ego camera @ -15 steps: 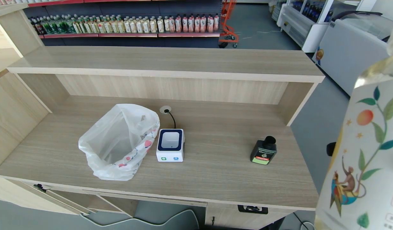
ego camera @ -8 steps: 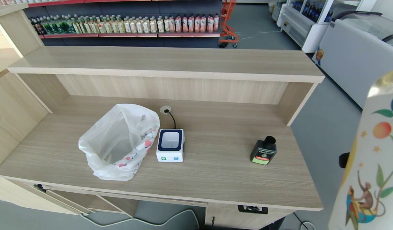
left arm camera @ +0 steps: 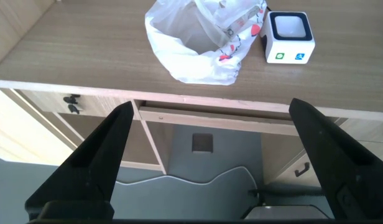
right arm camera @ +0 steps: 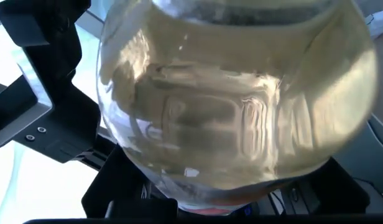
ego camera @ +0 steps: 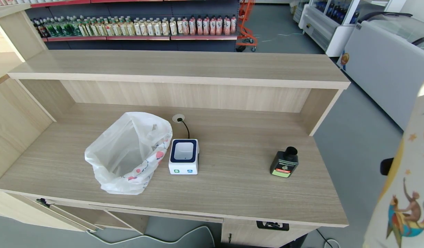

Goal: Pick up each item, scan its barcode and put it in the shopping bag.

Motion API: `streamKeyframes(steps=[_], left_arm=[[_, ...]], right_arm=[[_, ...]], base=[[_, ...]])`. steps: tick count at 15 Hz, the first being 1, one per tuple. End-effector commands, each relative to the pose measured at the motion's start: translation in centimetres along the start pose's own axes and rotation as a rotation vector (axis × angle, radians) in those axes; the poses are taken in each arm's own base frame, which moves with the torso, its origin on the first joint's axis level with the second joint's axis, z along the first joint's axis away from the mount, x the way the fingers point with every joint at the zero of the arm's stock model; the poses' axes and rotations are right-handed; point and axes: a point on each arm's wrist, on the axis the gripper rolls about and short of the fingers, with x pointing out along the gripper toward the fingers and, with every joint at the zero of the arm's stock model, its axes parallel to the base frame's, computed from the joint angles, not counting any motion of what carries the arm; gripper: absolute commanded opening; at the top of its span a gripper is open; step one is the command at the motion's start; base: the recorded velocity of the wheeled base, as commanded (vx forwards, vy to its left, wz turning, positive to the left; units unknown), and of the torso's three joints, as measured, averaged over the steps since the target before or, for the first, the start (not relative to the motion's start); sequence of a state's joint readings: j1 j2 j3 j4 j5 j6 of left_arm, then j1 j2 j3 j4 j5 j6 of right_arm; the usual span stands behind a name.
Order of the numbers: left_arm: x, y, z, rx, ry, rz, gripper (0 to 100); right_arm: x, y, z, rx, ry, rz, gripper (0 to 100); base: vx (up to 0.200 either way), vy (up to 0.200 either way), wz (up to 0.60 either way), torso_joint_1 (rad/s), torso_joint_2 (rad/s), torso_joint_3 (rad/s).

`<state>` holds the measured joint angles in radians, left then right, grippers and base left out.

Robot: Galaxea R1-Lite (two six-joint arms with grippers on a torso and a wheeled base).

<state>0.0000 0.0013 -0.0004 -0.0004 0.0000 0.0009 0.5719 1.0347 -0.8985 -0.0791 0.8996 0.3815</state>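
Item in hand: bottle with an illustrated label and pale yellow liquid, in the air at the robot's far right, off the end of the counter and cut by the head view's edge. In the right wrist view the bottle's base sits in the right gripper, which is clamped on the bottle; one black finger lies against its side.

Left gripper: fingers spread wide, holding nothing, in front of the counter's near edge.

On the counter: shopping bag with its mouth open, scanner just beside it, dark bottle well apart to the right.

Versus 1.0 s ago: held bottle has shifted right and lower in the head view. Bag, scanner and dark bottle unchanged.
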Motion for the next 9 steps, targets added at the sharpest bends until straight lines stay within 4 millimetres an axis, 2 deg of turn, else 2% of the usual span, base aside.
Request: streamKeyframes(steps=[1, 3, 4, 6, 9], left_arm=[[0.0, 0.0, 0.0, 0.001, 0.0, 0.0, 100], [0.0, 0.0, 0.0, 0.001, 0.0, 0.0, 100], [0.0, 0.0, 0.0, 0.001, 0.001, 0.0, 100], [0.0, 0.0, 0.0, 0.001, 0.0, 0.0, 100], [0.0, 0.0, 0.0, -0.001, 0.0, 0.0, 100]], right_arm=[[0.4, -1.4, 0.0, -0.109, -0.013, -0.119, 0], [0.7, -6.1, -0.6, -0.438, 0.058, -0.712, 0], [-0.4, -7.4, -0.8, -0.506, 0.071, -0.96, 0], [-1.1, -8.0, -2.0, -0.564, 0.004, -1.131, 0], [-1.6, -8.2, -4.0, -0.673, 0.041, -1.189, 0]], base=[[0.0, 0.0, 0.0, 0.0, 0.0, 0.0], [0.0, 0.0, 0.0, 0.0, 0.0, 0.0], [0.0, 0.0, 0.0, 0.0, 0.0, 0.0], [0.0, 0.0, 0.0, 0.0, 0.0, 0.0], [0.0, 0.0, 0.0, 0.0, 0.0, 0.0]])
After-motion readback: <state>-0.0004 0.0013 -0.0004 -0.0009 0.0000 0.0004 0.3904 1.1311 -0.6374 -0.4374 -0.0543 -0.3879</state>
